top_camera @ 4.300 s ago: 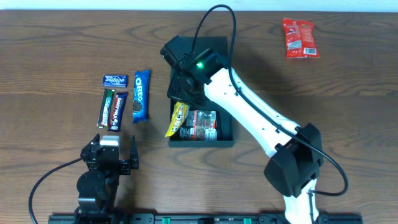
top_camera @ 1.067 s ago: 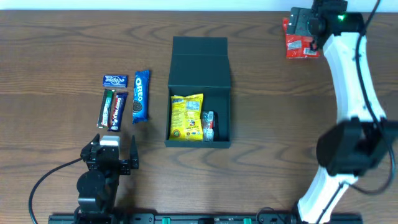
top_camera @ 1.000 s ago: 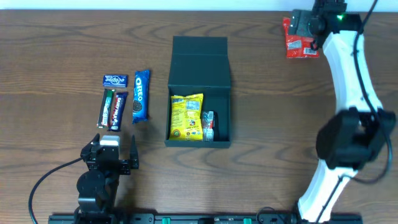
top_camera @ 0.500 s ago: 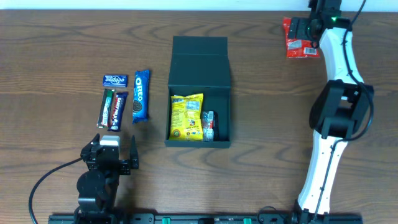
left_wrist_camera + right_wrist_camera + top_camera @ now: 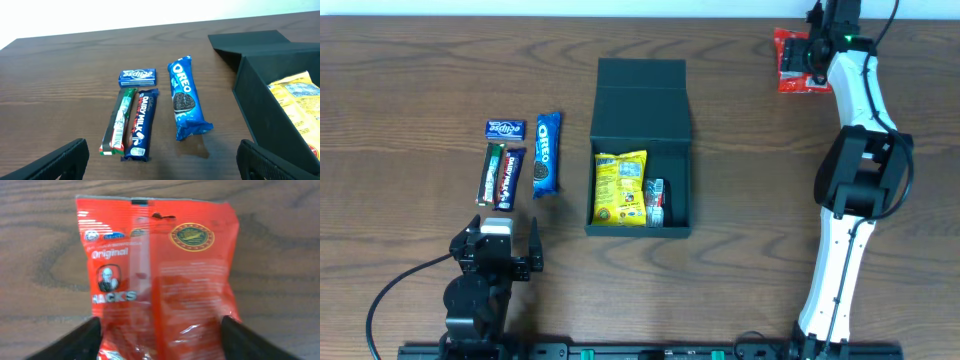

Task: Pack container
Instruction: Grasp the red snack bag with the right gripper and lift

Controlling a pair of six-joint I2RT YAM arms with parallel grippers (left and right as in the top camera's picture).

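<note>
Swung away from the open container (image 5: 642, 95), the right gripper (image 5: 815, 52) is now lowered over the red packet (image 5: 790, 68) at the container's two o'clock. By the left wrist, the left gripper (image 5: 165, 165) is shown spread wide and idle, the container (image 5: 260, 110) at three o'clock. By the right wrist, its fingers (image 5: 70, 340) are shown apart astride the red packet (image 5: 155, 270), so a pickup is judged next.

Lab; robot arm (image 5: 850, 90) on wooden table (image 5: 410, 70)

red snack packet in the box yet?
No, the red packet lies on the table, well off to the right of the open container.
</note>
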